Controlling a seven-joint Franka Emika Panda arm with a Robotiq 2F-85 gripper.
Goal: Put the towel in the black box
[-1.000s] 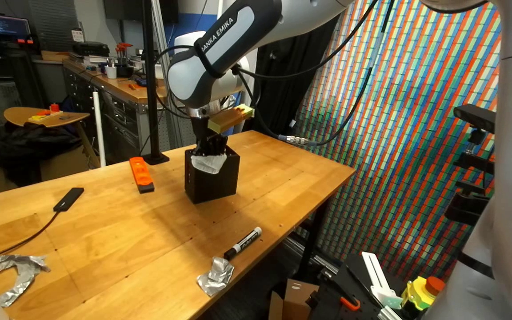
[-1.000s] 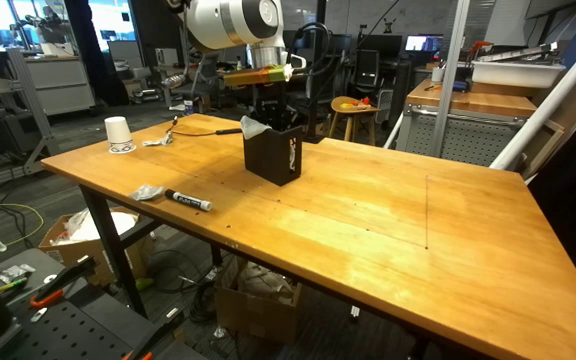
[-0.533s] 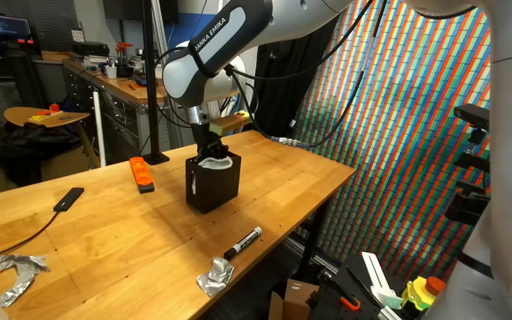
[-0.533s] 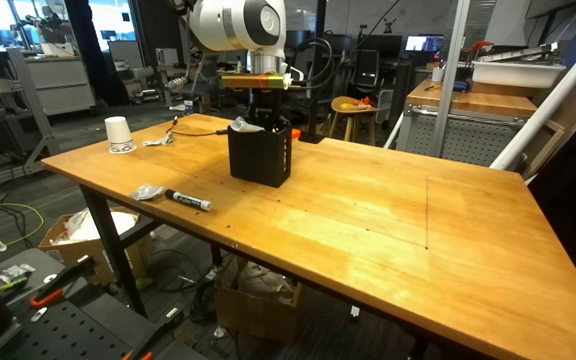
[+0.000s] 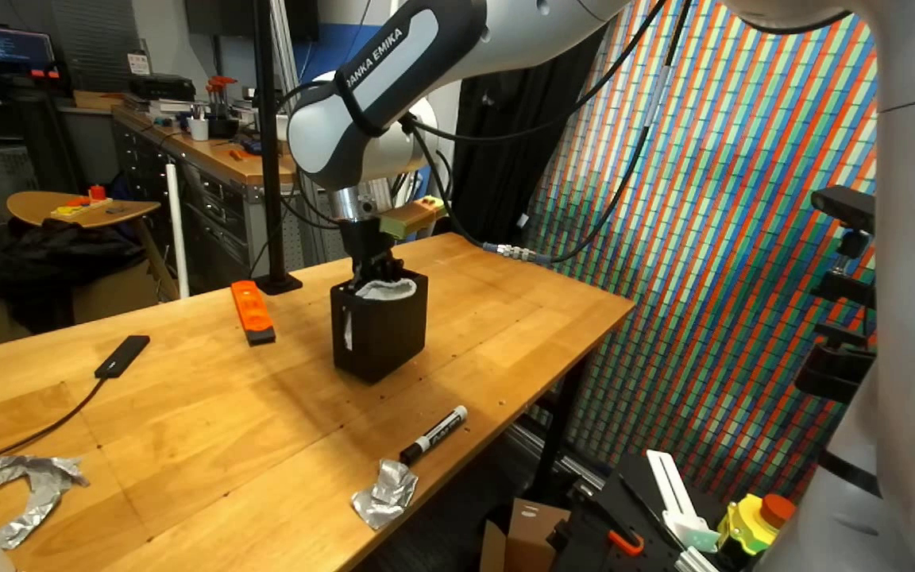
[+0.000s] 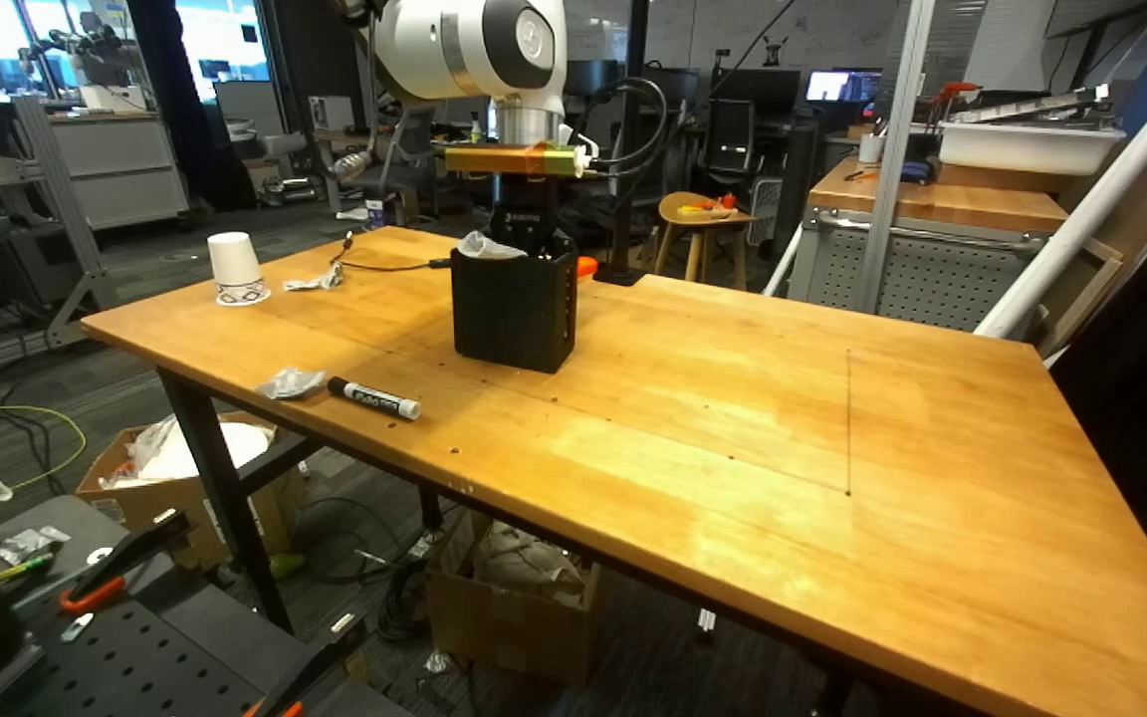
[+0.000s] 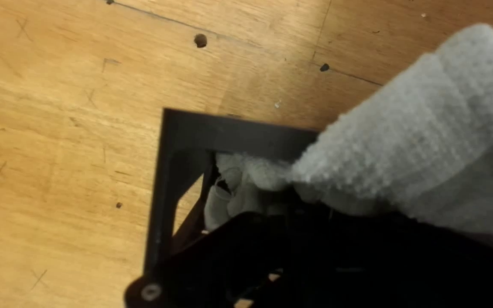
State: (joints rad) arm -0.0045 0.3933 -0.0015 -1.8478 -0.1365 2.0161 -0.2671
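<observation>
In an exterior view the black box (image 5: pixel 386 334) stands upright on the table (image 5: pixel 187 397), w/ the gripper (image 5: pixel 370 276) reaching down into the box's mouth. Towel (image 5: pixel 387 291) is prob. mostly inside: rounded pale fold shows at the rim, next to the gripper. Pale strip in the box's side slot too, prob. more cloth. Orange level (image 5: pixel 252 310) is behind & left of the box; marker (image 5: pixel 435 434) is in front of it.

In an exterior view a paper cup (image 6: pixel 235 264) stands well left of the box. Crumpled bit of towel (image 6: pixel 490 247) pokes above the box's left corner, gripper beside it; fingertips hidden behind the box wall.

Wrist view: cloth is bunched down in the box, but a big flap of towel (image 7: pixel 430 124) rises out above the rim. Gripper's jaws are pressed together, down at the cloth; can't tell if a fold's pinched btwn them, b/c it's too dark there.

Progress, my read: nearly done. Bulk of towel is in the box. Left: poke the flap below the rim if full containment's req'd, ease jaws apart in case cloth's caught, lift clear of the box. Risk: lifting w/ cloth snagged could drag the towel out.
</observation>
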